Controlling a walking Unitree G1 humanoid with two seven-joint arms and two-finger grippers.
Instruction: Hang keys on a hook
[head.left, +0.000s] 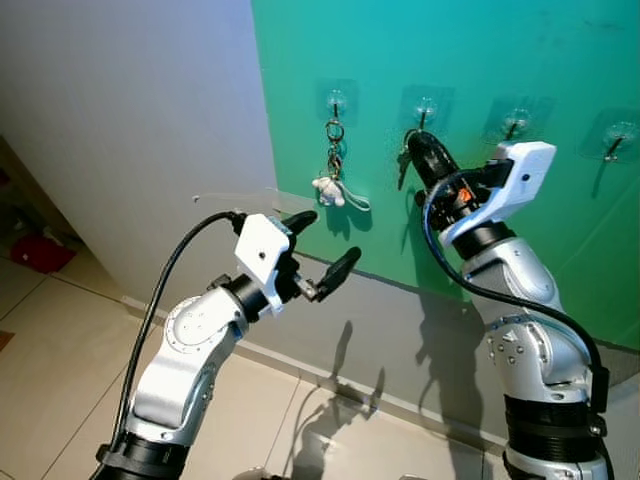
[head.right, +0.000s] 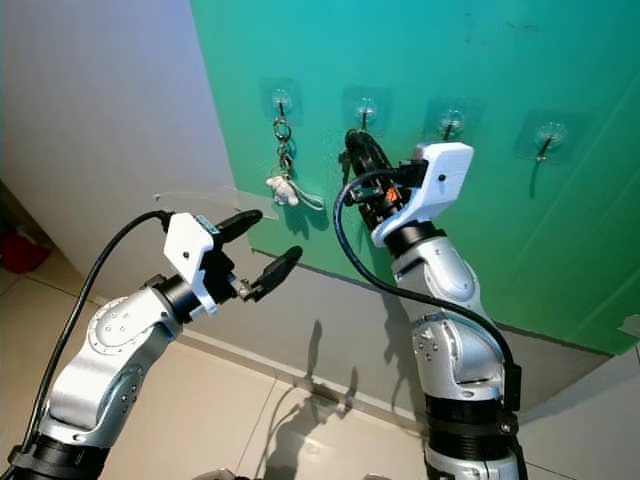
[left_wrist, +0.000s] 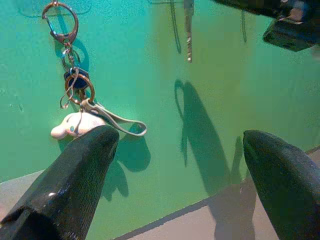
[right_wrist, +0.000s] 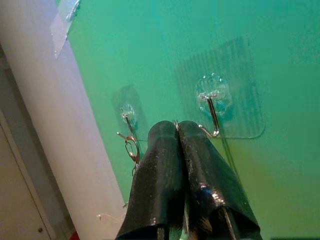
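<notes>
Our right gripper (right_wrist: 176, 126), fingers pinched shut on a key (left_wrist: 188, 30) dangling below, sits just under the second hook (right_wrist: 212, 112); our left gripper (head.left: 318, 250) waits open.

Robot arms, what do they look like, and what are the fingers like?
Both arms are shiny silver metal with round joints. Each ends in a white wrist block: the left gripper and right gripper have two long, glossy black fingers. A thick black cable loops along each arm.
</notes>
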